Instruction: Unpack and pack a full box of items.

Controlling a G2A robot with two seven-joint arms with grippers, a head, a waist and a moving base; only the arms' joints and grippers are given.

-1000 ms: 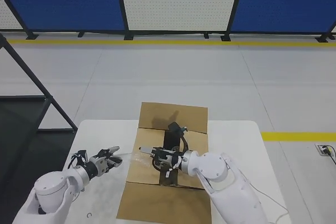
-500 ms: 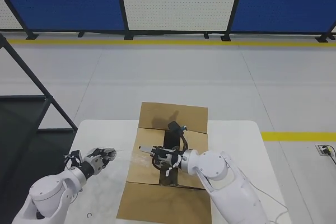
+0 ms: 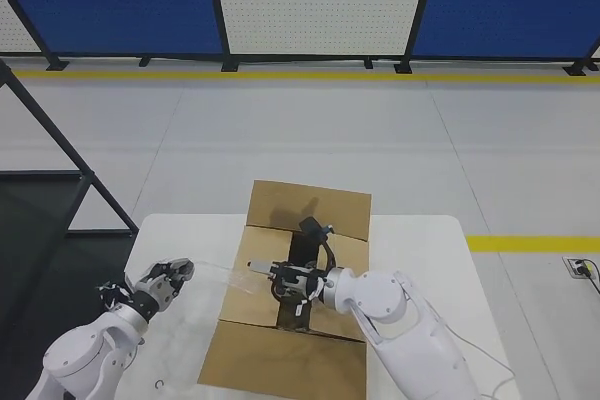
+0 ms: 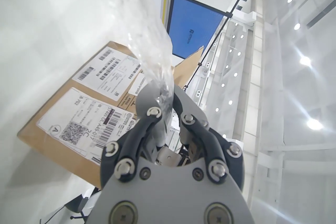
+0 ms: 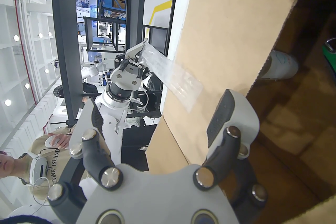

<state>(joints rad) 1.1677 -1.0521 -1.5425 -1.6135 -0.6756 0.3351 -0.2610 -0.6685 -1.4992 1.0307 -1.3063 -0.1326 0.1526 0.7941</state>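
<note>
A brown cardboard box [image 3: 310, 210] sits open on the white table [image 3: 420, 240], with dark items [image 3: 305, 245] in the gap between its flaps. A clear tape strip [image 3: 220, 270] runs from the box's left flap to my left gripper [image 3: 170, 272], which is shut on its free end. In the left wrist view the tape [image 4: 147, 33] rises from the gripper [image 4: 164, 96] beside the labelled box side [image 4: 65, 93]. My right gripper [image 5: 162, 107] is open over the left flap [image 5: 231, 25], near the tape's [image 5: 173, 75] stuck end. A white cylinder [image 5: 282, 66] lies inside.
A small black ring [image 3: 158, 384] lies on the table near the front left. A black metal frame [image 3: 40, 130] stands off the table's left side. Bare table lies left and right of the box.
My left gripper has drawn back to the left with the tape end, stretching the strip longer. The box's near left corner has shifted slightly left. The right gripper has kept still.
</note>
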